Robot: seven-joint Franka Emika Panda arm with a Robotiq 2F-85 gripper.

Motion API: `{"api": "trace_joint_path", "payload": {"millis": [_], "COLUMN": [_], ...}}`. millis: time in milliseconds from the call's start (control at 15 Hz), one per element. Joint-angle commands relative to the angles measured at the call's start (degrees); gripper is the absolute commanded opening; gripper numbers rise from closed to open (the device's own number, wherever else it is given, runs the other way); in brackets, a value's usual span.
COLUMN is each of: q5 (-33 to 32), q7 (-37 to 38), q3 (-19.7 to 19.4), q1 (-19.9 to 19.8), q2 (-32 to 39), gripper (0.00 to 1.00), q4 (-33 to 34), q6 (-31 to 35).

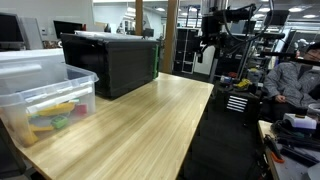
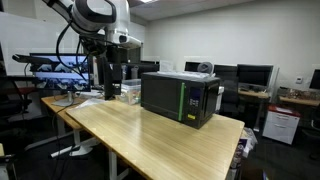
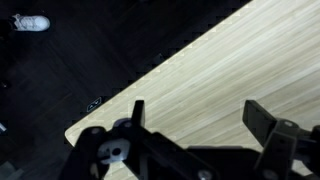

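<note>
One pincer (image 3: 195, 108), fingers spread wide, nothing between them. Hangs high above an end corner of the table (image 3: 230, 70); only bare wood beneath in the wrist view. Nearest object: black microwave (image 2: 180, 97), set mid-table by one long edge, well apart from the pincer, lower and further along the tabletop. Long axis apparently along the table's length; not certain. Clear bin (image 1: 45, 95) at the opposite end corner.

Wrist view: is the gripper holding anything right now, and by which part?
Nothing is held. The gripper is open, its fingers wide apart, and only the wooden table shows between them.
</note>
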Motion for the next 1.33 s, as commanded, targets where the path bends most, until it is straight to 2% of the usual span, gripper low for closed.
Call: {"api": "trace_joint_path", "payload": {"millis": [0, 333, 533, 667, 800, 1067, 1133, 1267], "q5": [-2.1, -3.4, -2.1, -0.4, 0.2, 5.1, 5.8, 4.0], "q7": [-2.6, -3.8, -4.9, -9.6, -14.0, -24.7, -25.8, -22.4], "q3": [-1.6, -4.1, -4.9, -4.7, -4.6, -4.8, -4.9, -4.9], "q1": [-0.9, -1.4, -0.8, -0.2, 0.0, -0.4, -0.3, 0.2], "q2": [3.9, 8.6, 11.4, 13.4, 14.1, 14.7, 14.6, 14.2], "gripper": [1.00, 1.00, 1.00, 1.00, 1.00, 1.00, 1.00, 1.00], "q4": [2.9, 7.4, 10.8, 13.9, 14.8, 15.0, 15.1, 14.9], "q6": [1.5, 2.7, 5.0, 7.4, 8.9, 11.8, 11.5, 10.3]}}
